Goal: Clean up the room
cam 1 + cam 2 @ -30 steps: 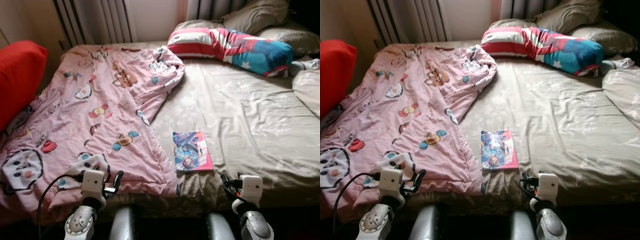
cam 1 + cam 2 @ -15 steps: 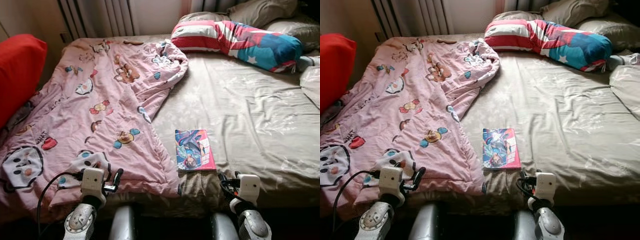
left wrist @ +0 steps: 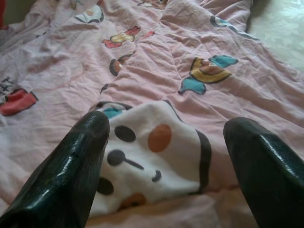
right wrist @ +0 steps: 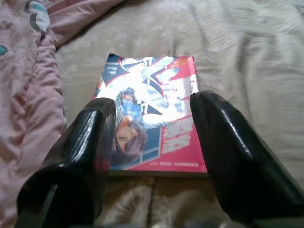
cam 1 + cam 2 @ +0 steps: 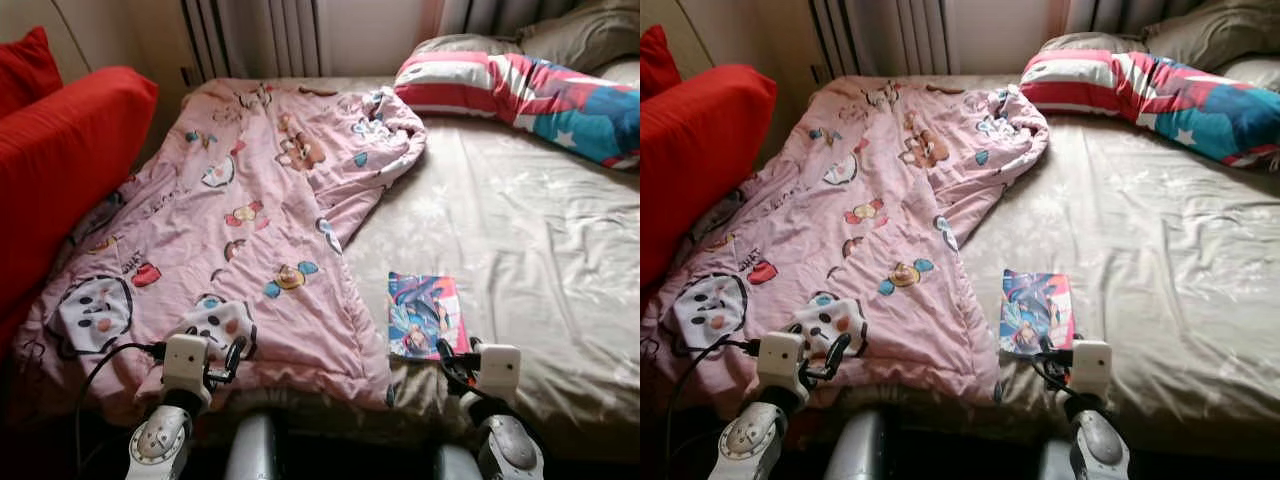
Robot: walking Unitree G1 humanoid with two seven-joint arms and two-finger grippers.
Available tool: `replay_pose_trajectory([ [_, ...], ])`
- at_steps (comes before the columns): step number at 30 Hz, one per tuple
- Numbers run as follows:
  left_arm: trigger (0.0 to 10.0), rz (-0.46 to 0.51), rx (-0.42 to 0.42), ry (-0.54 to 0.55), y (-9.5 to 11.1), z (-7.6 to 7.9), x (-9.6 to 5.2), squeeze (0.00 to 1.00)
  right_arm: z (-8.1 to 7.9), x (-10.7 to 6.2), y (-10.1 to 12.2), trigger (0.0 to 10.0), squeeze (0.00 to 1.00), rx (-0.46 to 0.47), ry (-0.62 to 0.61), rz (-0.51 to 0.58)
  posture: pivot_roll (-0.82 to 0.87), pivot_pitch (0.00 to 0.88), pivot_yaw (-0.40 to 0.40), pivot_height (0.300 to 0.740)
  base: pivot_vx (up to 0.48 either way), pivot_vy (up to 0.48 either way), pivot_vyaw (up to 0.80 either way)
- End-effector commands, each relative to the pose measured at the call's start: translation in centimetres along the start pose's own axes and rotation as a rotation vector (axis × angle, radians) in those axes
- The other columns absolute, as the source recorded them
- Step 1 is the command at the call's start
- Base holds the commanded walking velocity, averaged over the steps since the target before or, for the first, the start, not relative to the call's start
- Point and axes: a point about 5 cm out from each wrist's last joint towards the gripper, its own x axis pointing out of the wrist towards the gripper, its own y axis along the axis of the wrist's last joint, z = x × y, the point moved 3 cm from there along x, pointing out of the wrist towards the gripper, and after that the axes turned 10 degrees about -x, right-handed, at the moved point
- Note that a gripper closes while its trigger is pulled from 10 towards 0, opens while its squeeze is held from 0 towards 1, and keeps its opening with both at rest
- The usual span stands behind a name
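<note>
A colourful book (image 5: 426, 315) lies flat on the tan sheet (image 5: 540, 240) near the bed's near edge, just right of the pink quilt (image 5: 250, 230). The right gripper (image 4: 152, 137) hovers just short of it, fingers spread. The left gripper (image 3: 166, 156), also spread, hangs over the quilt, not touching.

One book (image 5: 426, 315) (two claws (image 5: 232, 360))

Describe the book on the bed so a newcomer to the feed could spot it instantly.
On the bed, look along the near edge of the tan sheet, just beside the pink cartoon quilt. The book lies flat there, right in front of the open right gripper. It is the only thin, glossy thing there, with a blue-and-pink illustrated cover.
</note>
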Motion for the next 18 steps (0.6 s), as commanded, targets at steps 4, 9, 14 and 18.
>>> replay_pose_trajectory([
  [4, 10.0, -0.006, -0.003, 0.003, -0.1, -0.2, 0.0, 0.0, 0.1, -0.1, -0.5, 10.0, 0.0, 0.005, -0.009, -0.019, -0.05, 0.048, 0.06, 0.576, 0.262, 0.0, 0.0],
  [9, 10.0, -0.006, -0.001, 0.003, -0.1, -0.2, -0.1, 0.0, 0.3, 0.1, -0.2, 10.0, 0.0, 0.005, -0.023, -0.015, -0.05, 0.046, 0.06, 0.576, 0.266, 0.0, 0.0],
  [14, 10.0, -0.005, 0.001, 0.001, 0.0, -0.3, -0.2, 0.0, 1.0, 0.3, -0.1, 10.0, 0.0, 0.034, -0.074, -0.022, -0.04, 0.055, 0.064, 0.576, 0.277, 0.0, 0.0],
  [18, 10.0, 0.001, 0.003, 0.003, 0.1, -0.4, -0.4, 0.0, 1.7, 0.8, 0.1, 10.0, 0.0, 0.084, -0.112, -0.035, -0.03, 0.073, 0.068, 0.576, 0.267, 0.0, 0.0],
])
